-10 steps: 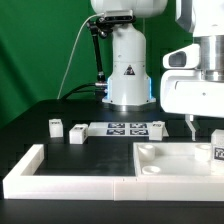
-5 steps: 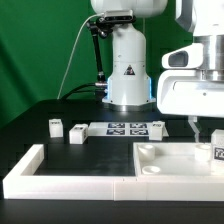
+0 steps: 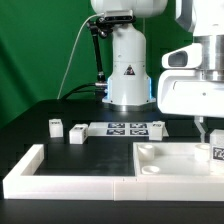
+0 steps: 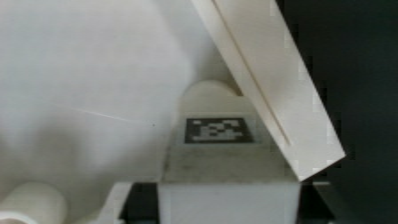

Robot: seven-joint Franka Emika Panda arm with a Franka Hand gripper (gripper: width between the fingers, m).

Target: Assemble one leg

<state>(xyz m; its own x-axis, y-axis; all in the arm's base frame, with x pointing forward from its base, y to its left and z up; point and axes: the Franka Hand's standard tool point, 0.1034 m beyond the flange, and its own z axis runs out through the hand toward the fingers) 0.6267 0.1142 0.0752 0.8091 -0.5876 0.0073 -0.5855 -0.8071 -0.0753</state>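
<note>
The leg (image 3: pixel 217 153), a short white block with a black-and-white tag, stands on the square panel (image 3: pixel 172 160) at the exterior view's right edge. My gripper (image 3: pixel 214 140) is straight above it, with one finger (image 3: pixel 203 130) showing beside the leg's left side. In the wrist view the leg (image 4: pixel 222 150) fills the gap between my two dark fingers, and the gripper (image 4: pixel 226 205) is shut on it. The panel (image 4: pixel 89 80) lies under it, and a slanted white edge (image 4: pixel 276 80) runs past it.
Two more small white blocks (image 3: pixel 56 126) (image 3: pixel 76 133) stand on the black table at the exterior view's left, and another (image 3: pixel 157 125) beside the marker board (image 3: pixel 125 128). The L-shaped border wall (image 3: pixel 60 178) runs along the front. The robot base (image 3: pixel 128 70) stands behind.
The visible finger has moved to the exterior view's right, in toward the leg's side. The leg has hardly moved.
</note>
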